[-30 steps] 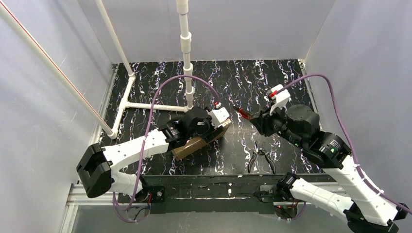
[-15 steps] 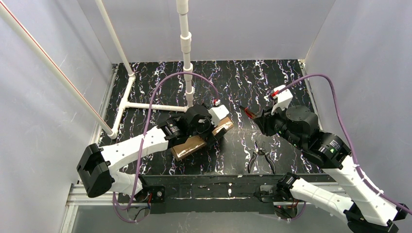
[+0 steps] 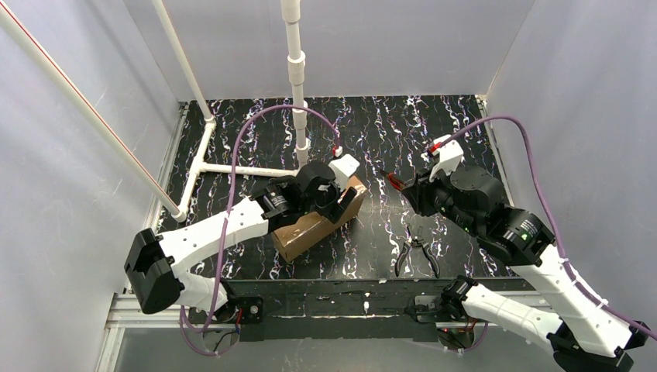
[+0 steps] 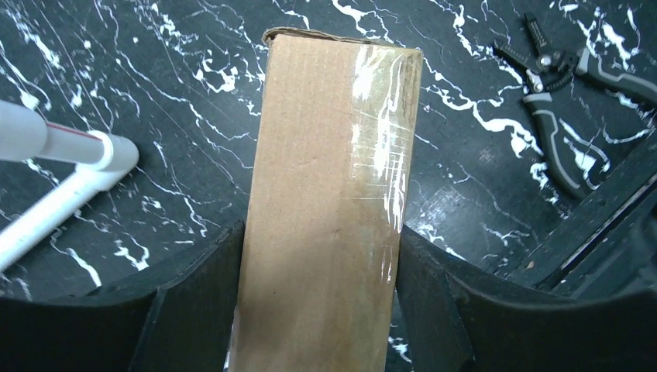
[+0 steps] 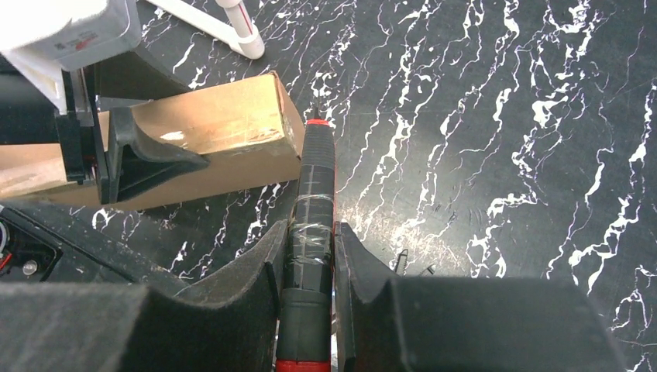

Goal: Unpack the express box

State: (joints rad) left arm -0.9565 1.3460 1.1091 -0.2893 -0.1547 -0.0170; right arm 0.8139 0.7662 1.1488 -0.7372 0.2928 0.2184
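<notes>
1. Top view: your box is held askew above the table, left of centre. The left gripper straddles its far end. The right gripper hangs just right of it. Pliers lie near the front edge.
2. Left wrist: your fingers press both long sides of the box, clamped on it. The box is closed, with clear tape along its face. Its contents are hidden.
3. Right wrist: your jaws are clamped on a black, red-tipped tool wrapped in tape. Its tip is just beside the box's end corner; contact cannot be told. Red print on the white housing is too blurred to read.
</notes>
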